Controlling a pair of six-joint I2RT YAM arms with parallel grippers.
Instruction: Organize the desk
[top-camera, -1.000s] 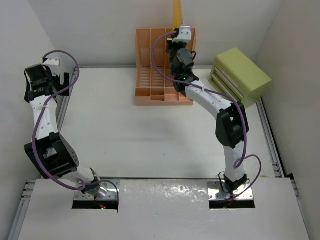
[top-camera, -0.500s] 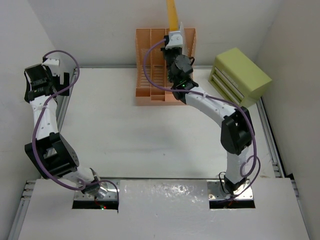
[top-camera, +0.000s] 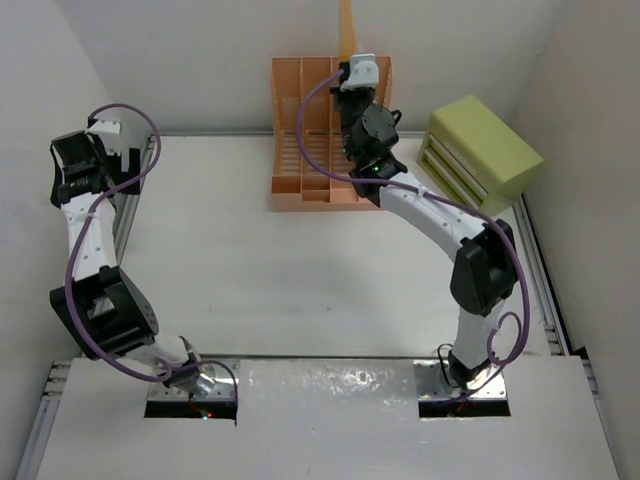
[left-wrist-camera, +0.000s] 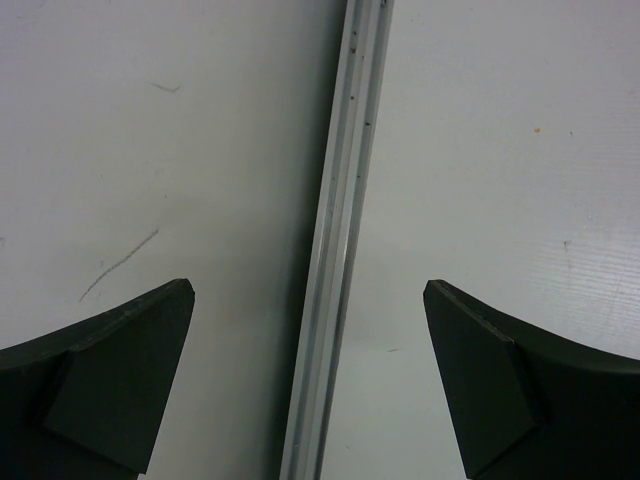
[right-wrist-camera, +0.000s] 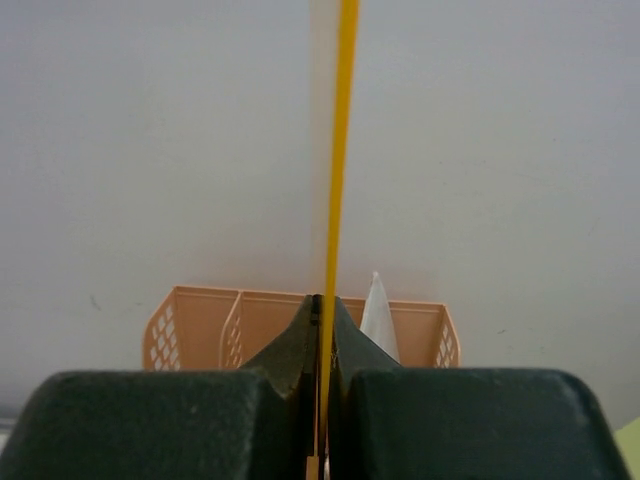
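Note:
The desk (top-camera: 250, 270) is a white tabletop with silver rails. At its far edge my right gripper (top-camera: 350, 58) is shut on a thin yellow sheet (top-camera: 347, 25), held upright above the peach file rack (top-camera: 300, 150). In the right wrist view the yellow sheet (right-wrist-camera: 340, 150) is edge-on, pinched between the fingertips of the right gripper (right-wrist-camera: 322, 300), above the rack (right-wrist-camera: 200, 325). A white sheet (right-wrist-camera: 378, 315) stands in one of the rack's right slots. My left gripper (top-camera: 72, 170) hangs over the desk's far left edge. Its wrist view shows the left gripper (left-wrist-camera: 308, 290) open and empty above the rail (left-wrist-camera: 345, 200).
A lime-green drawer box (top-camera: 483, 150) stands at the far right, just right of the rack. White walls close in behind the rack and along both sides. Purple cables loop off both arms.
The right arm's elbow has swung out to the right. The yellow sheet leaned left, then came back nearly upright over the rack. The left arm has not moved.

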